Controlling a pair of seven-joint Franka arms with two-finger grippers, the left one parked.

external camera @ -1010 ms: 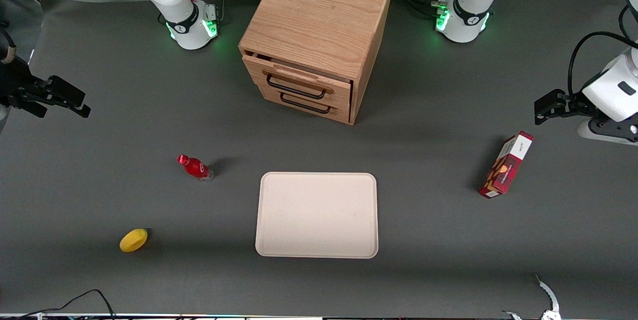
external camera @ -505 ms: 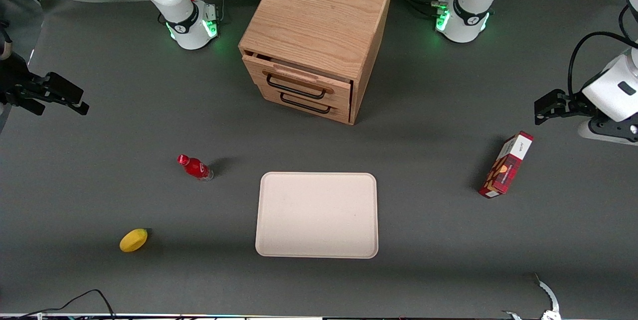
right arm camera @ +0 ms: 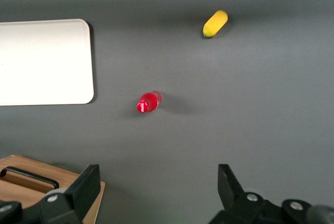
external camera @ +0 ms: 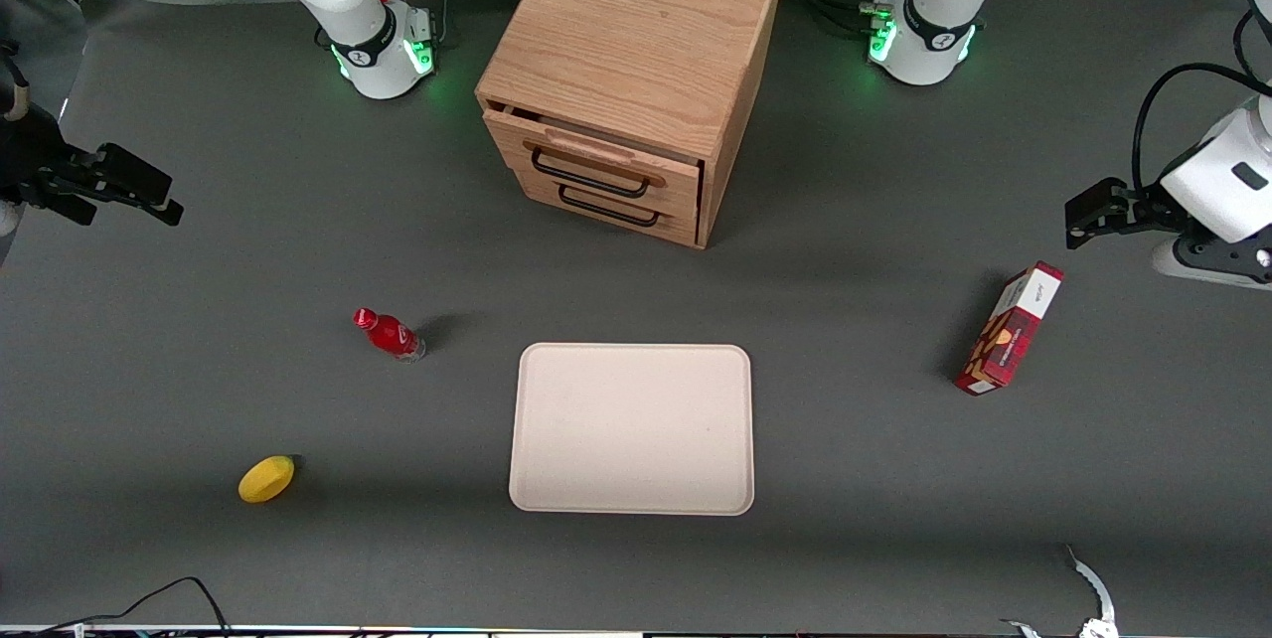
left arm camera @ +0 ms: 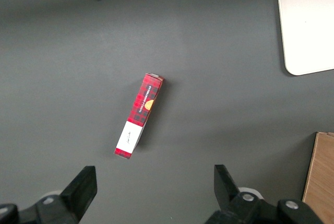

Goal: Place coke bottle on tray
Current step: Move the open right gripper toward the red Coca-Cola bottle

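Note:
The coke bottle (external camera: 390, 334), small and red with a red cap, stands on the grey table beside the tray, toward the working arm's end. It also shows in the right wrist view (right arm camera: 148, 102). The tray (external camera: 631, 429) is pale beige-pink, flat and bare, and lies near the front camera; it also shows in the right wrist view (right arm camera: 44, 62). My right gripper (external camera: 159, 206) hangs above the table at the working arm's end, well away from the bottle and farther from the front camera. It is open and empty (right arm camera: 156, 182).
A wooden two-drawer cabinet (external camera: 636, 72) stands farther from the front camera than the tray. A yellow lemon (external camera: 266, 478) lies nearer the camera than the bottle. A tall red carton (external camera: 1009, 328) stands toward the parked arm's end.
My right gripper has not moved, still open. The bottle, the tray and the other things have not moved.

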